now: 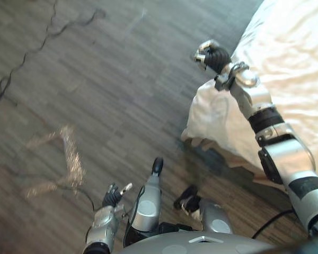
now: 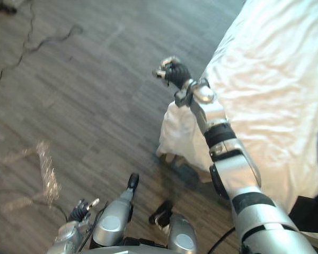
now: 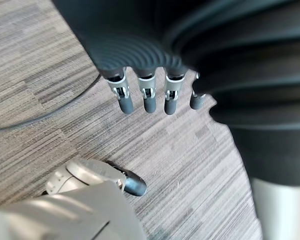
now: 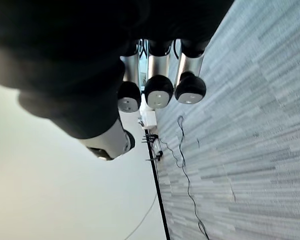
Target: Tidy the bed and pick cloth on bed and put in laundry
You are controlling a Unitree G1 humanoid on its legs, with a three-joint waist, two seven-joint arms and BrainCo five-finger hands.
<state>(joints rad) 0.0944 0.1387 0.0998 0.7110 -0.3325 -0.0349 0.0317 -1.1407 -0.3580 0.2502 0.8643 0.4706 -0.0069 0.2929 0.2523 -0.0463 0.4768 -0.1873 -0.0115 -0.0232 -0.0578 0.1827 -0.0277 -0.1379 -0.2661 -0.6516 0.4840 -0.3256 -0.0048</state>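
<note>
Left robot hand (image 1: 112, 197) sits lower left of the left eye view, low over the floor (image 1: 95, 95). Its fingers (image 3: 151, 95) hang straight and relaxed, released, nothing in them.

Lower right edge of the right eye view: a dark cloth (image 2: 314, 211) lies on the bed (image 1: 286, 63) near its edge. It's cut off by the frame, so shape and type are unclear. It's prob. the item for the laundry, limp and likely to sag once lifted.

Mid right: the sheet corner (image 1: 214, 114) droops off the mattress toward the floor, creased and bunched. The rest of the white sheet is lightly wrinkled.

Further up, centre right: right robot hand (image 1: 212, 56) is raised above the bed corner, touching nothing. Fingers look curled in, clenched on empty air.

Step in hand, as I judge it: approach to the bed. To do it well, uncurl the right fingers before reaching, turn toward the dark cloth, come down from above, pinch a thick fold rather than an edge, and avoid dragging the sheet w/ it. The hanging corner wants a tuck or smoothing after.
</note>
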